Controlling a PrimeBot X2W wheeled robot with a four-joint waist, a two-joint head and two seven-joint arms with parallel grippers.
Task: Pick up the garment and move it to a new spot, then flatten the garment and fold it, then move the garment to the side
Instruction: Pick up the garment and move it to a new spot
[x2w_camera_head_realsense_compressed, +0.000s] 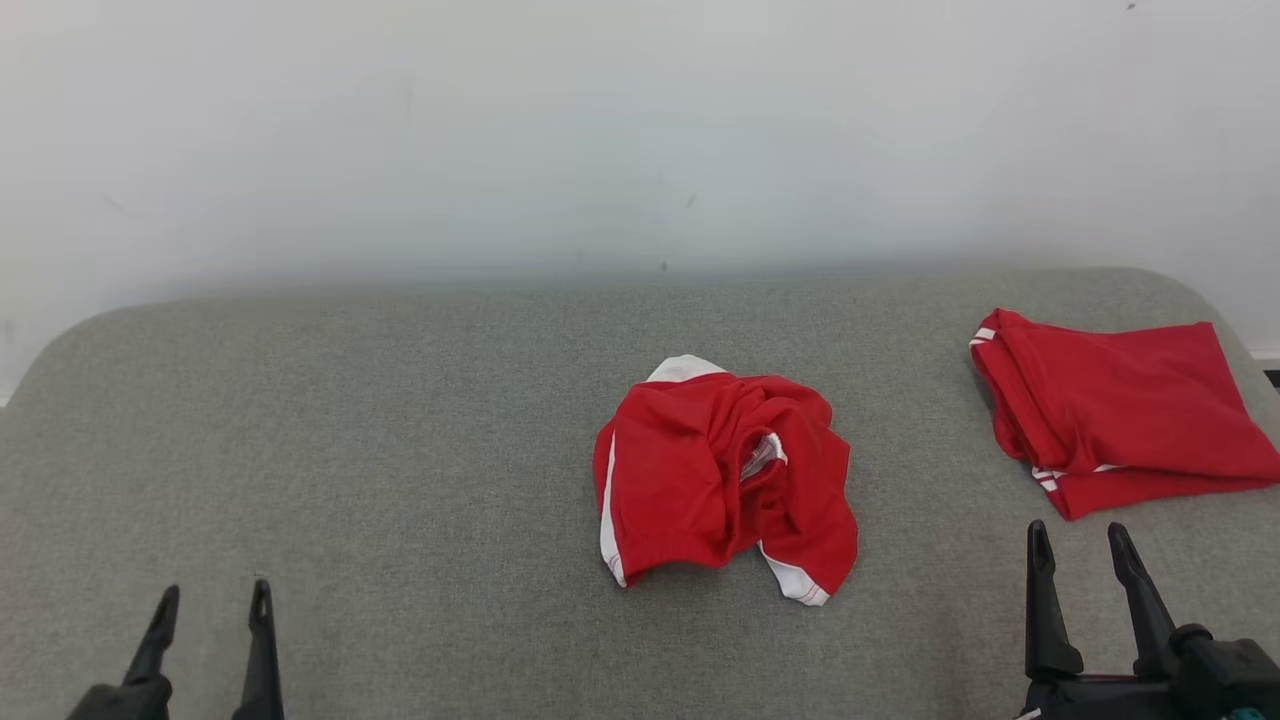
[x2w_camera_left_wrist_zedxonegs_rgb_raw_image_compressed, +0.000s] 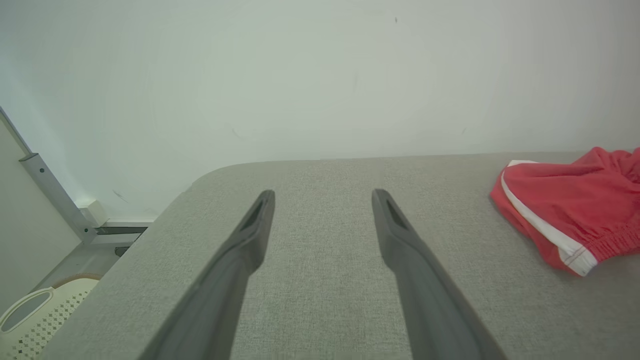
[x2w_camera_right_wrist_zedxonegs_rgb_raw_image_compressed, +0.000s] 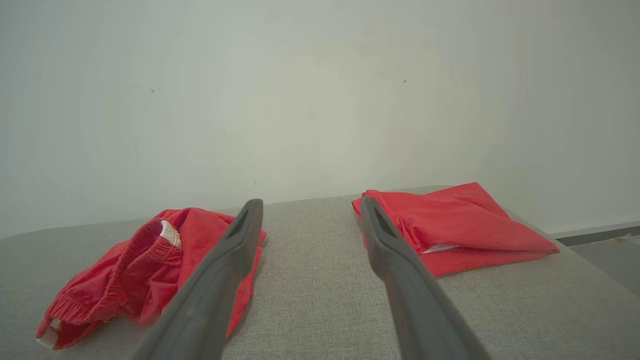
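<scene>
A pale wall (x2w_camera_head_realsense_compressed: 640, 120) backs the grey fabric worktop (x2w_camera_head_realsense_compressed: 350, 420). Folded red shorts (x2w_camera_head_realsense_compressed: 1120, 400) lie at 3 o'clock; the crumpled red garment (x2w_camera_head_realsense_compressed: 725, 475) sits at centre. The left claw (x2w_camera_head_realsense_compressed: 217, 590) at 7 and the right claw (x2w_camera_head_realsense_compressed: 1075, 528) at 5 are both spread wide and empty, with bare fabric between them and the garment.
</scene>
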